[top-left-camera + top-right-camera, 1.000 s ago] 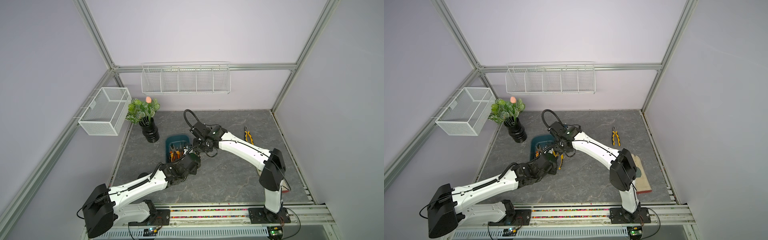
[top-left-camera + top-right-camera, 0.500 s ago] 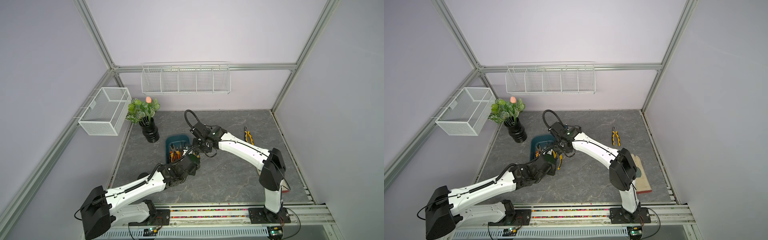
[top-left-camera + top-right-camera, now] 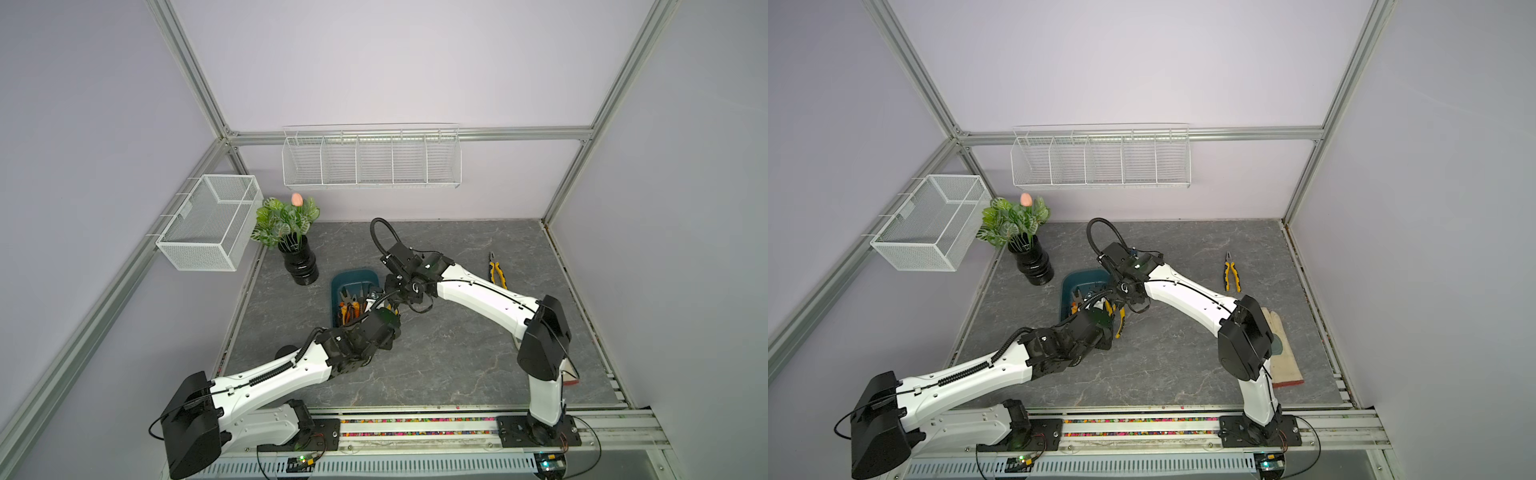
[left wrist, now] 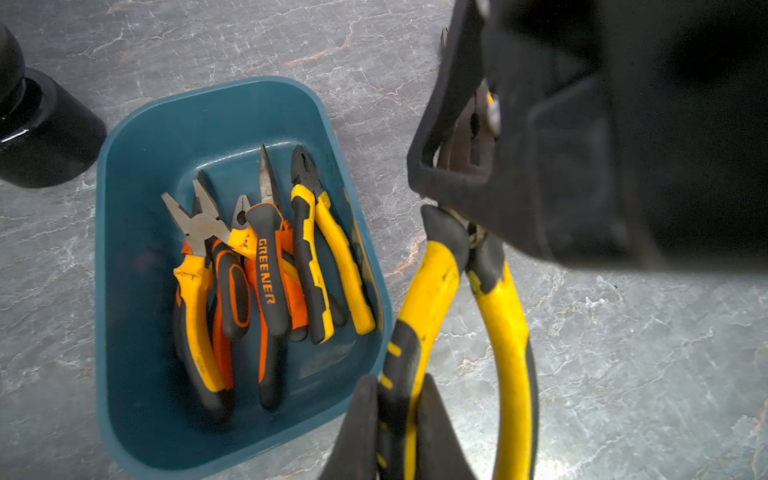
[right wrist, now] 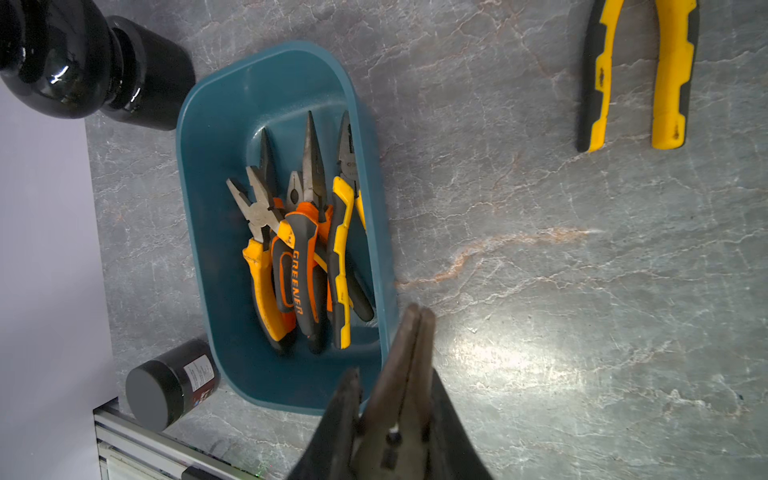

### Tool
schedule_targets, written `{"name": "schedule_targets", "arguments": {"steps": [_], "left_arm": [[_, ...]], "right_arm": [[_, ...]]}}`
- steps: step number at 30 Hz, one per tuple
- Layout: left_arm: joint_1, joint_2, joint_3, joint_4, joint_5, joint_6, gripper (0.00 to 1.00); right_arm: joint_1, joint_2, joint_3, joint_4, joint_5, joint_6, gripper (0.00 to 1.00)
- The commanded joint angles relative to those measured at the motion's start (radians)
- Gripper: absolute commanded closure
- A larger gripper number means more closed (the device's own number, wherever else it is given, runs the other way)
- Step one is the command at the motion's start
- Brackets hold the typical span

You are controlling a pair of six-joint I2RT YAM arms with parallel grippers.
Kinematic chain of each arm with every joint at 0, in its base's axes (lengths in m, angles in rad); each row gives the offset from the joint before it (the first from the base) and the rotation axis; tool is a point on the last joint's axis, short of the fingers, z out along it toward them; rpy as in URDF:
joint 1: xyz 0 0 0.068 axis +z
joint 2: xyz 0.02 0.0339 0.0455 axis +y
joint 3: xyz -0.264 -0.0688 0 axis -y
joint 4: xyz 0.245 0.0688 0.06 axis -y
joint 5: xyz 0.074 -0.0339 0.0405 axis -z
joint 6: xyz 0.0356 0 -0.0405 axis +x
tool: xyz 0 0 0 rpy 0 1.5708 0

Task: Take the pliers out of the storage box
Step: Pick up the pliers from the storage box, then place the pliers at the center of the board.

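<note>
**Q:** What stands at the left of the worktop [image 3: 457,353]?

**A:** Black vase [image 3: 300,266] with a plant, near the far left corner. Just right of it is the teal storage box [image 4: 124,208]. The boxed pliers [image 4: 266,266], several pairs, lie side by side with noses toward the far edge.

**Q:** And at the box's right rim?

**A:** Yellow-handled pliers [image 4: 432,282], raised just outside that rim. The left gripper [image 4: 397,386] has its fingers [image 4: 361,424] close on either side of one handle; whether they press it cannot be told. The right gripper [image 5: 395,382] is pinching the metal head, apparently so the tool can pass from arm to arm.

**Q:** Why hand over?

**A:** Probably because the set-down area is on the right arm's side. The lone pliers [image 5: 673,83] already lie near the right edge, well apart from the box.
</note>
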State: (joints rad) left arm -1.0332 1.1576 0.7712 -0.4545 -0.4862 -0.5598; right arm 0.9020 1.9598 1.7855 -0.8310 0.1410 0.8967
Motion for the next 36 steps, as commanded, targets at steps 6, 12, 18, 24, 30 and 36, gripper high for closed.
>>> {"name": "schedule_targets", "arguments": {"steps": [6,12,18,24,30,36], "left_arm": [[-0.014,-0.048,0.059,0.019,0.007,0.016,0.17],[-0.015,-0.106,0.021,0.013,0.006,0.002,0.16],[-0.014,-0.079,0.011,0.026,0.021,-0.005,0.17],[-0.015,-0.054,0.011,0.05,0.035,-0.005,0.18],[-0.014,-0.022,0.017,0.058,0.038,0.001,0.18],[-0.014,0.015,0.04,0.05,0.039,-0.005,0.18]], "right_arm": [[-0.136,-0.131,-0.1,-0.056,0.103,-0.121,0.93],[-0.344,-0.204,-0.154,-0.07,0.129,-0.322,0.94],[-0.488,-0.091,-0.064,-0.061,-0.035,-0.589,0.93],[-0.545,0.126,0.111,-0.106,-0.179,-0.698,0.93],[-0.528,0.321,0.303,-0.178,-0.173,-0.739,0.93],[-0.525,0.451,0.473,-0.236,-0.119,-0.734,0.93]]}}
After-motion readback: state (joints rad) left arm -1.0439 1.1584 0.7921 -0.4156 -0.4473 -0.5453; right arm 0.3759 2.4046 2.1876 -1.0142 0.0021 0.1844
